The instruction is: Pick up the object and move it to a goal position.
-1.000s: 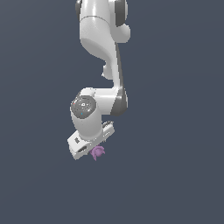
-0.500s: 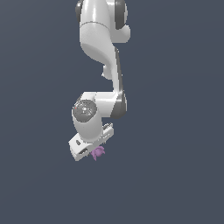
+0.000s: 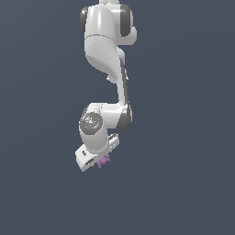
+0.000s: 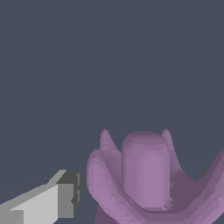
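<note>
One item under handling: the object [image 4: 146, 175], purple-pink, lumpy, with a rounded central stub and several short pointed nubs rising round it. Location: directly under the white gripper [image 3: 102, 160], where in the exterior view it showed only as a small purple tuft poking out below the hand; in the wrist view it filled the near field, close against the camera. Fingers: one grey-tipped finger [image 4: 65, 199] was visible just beside the object with a narrow dark gap between them; the opposite finger was not clearly seen, only a small dark fleck past the object's far side. Whether the fingers were pinching the object, or merely standing about it, could not be told from either view. Arm: one white arm [image 3: 108, 50] reaching down from above, its wrist bent toward the exterior view's left. Surroundings: plain dark blue-grey ground in both views; no edge of a surface, no shadow and no goal marker were to be made out, so whether the object rested on anything or hung clear could not be told. Progress, as a judgement: approach complete and the object between or under the fingers; a secure grasp unconfirmed; carriage to the goal position evidently outstanding.
</note>
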